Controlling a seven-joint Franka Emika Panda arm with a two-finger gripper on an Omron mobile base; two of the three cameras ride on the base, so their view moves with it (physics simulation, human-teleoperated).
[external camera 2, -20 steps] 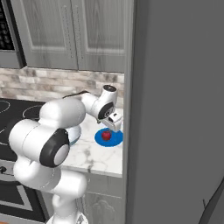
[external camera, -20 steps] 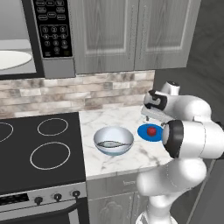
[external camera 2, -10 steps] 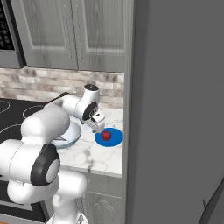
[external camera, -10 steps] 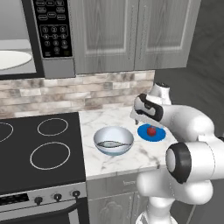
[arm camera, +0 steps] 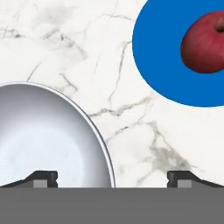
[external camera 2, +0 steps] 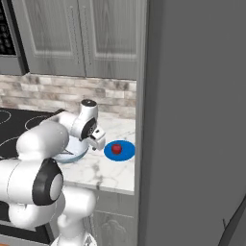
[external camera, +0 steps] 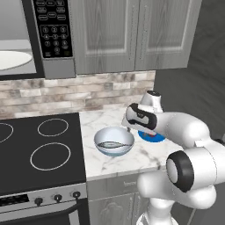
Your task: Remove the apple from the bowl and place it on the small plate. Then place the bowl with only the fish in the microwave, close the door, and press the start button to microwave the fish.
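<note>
**Q:** Apple status?

**Me:** Apple (arm camera: 204, 42) sits on the small plate (arm camera: 157, 57), so that part looks done. The fish (external camera: 114, 144) lies alone in the bowl (external camera: 114, 141) on the counter (external camera: 132, 162), just beside the plate.

**Q:** And your fingers?

**Me:** My fingers (arm camera: 112, 177) are spread wide and hold nothing. They straddle the bowl's right rim, one tip over the inside and the other over bare marble between bowl and plate.

**Q:** What worries you?

**Me:** The rim is thin and glossy. If I close on too little of it, the bowl could tip as it lifts and spill the fish. Coming down off-line, I might shove the bowl sideways, or nudge the plate and set the apple rolling.

**Q:** The microwave?

**Me:** The microwave (external camera: 35, 39) hangs up at left over the stove (external camera: 39, 149). Its cavity seems open, though I can't make out the door from here. It's a long carry with a one-sided grip.
</note>
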